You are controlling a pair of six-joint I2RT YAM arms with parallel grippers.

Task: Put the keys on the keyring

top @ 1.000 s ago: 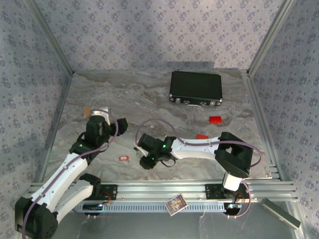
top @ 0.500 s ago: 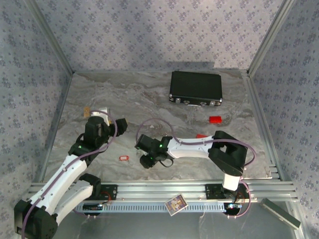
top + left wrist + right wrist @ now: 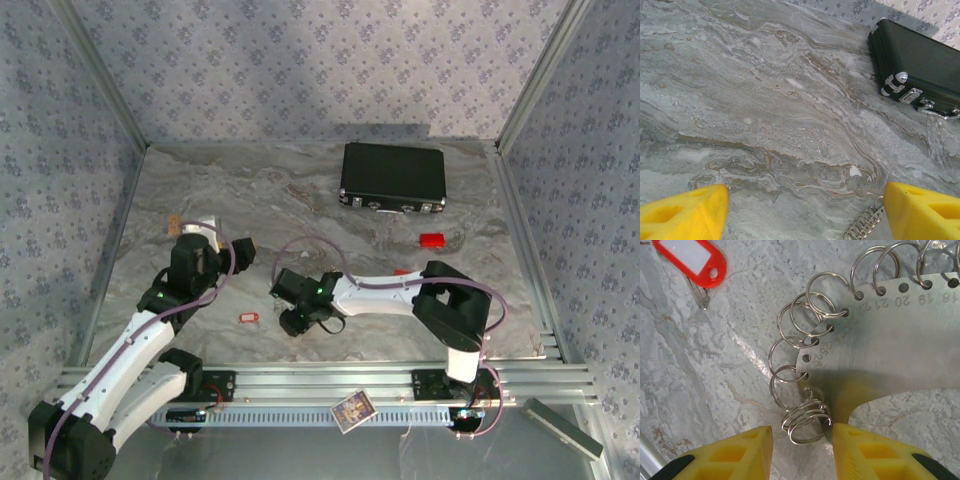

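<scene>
**A:** What is the left pincer (image 3: pixel 802 212) doing?

**B:** It is hanging wide open over bare tabletop (image 3: pixel 765 125) and holding nothing. The case (image 3: pixel 920 55) is sitting at its 1 o'clock.

**A:** And the key?

**B:** The red key (image 3: pixel 248 318) is lying flat on the tabletop between the arms. From above, it is sitting at about 5 o'clock from the left pincer, well apart. It is at 9 o'clock from the right pincer (image 3: pixel 802 450) and near it, so the right arm is looking like the nearer one.

**A:** Which way is it pointing?

**B:** In the right wrist view the tag is running from 10 to 4 o'clock, hole end toward 4. The blade is poking out below toward 5. The whole key is lying at 11 o'clock from that pincer.

**A:** And the right pincer itself?

**B:** Its fingers are standing partly apart, straddling one coiled ring of the keyring (image 3: pixel 900 340). The keyring is a steel plate rimmed with split rings, stretching toward 1 o'clock. I am judging that the fingers are clamping nothing.
</scene>
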